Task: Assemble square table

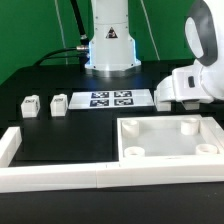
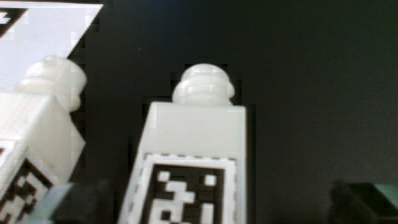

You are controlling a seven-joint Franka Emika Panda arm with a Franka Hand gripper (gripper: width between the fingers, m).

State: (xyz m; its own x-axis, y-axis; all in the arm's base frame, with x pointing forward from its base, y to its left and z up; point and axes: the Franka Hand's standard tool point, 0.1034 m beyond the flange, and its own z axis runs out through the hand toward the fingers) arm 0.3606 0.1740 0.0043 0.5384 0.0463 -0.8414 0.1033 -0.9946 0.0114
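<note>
Black counter (image 1: 60,135), green backdrop (image 1: 30,30) behind. White border wall (image 1: 60,178) runs along the front and the exterior view's left. Marker board (image 1: 110,98) lies flat by the robot base (image 1: 110,50). Tabletop (image 1: 165,142) is open side up at the front on the exterior view's right, against the wall. Two small legs (image 1: 30,105) sit at the exterior view's left, well apart from it. Arm (image 1: 195,80) hangs over the right. Wrist view: tagged leg (image 2: 192,150) lies between the fingers (image 2: 374,198), which are spread wide with a gap on each side and grip nothing. Neighbour leg (image 2: 45,110) lies just beside it.
</note>
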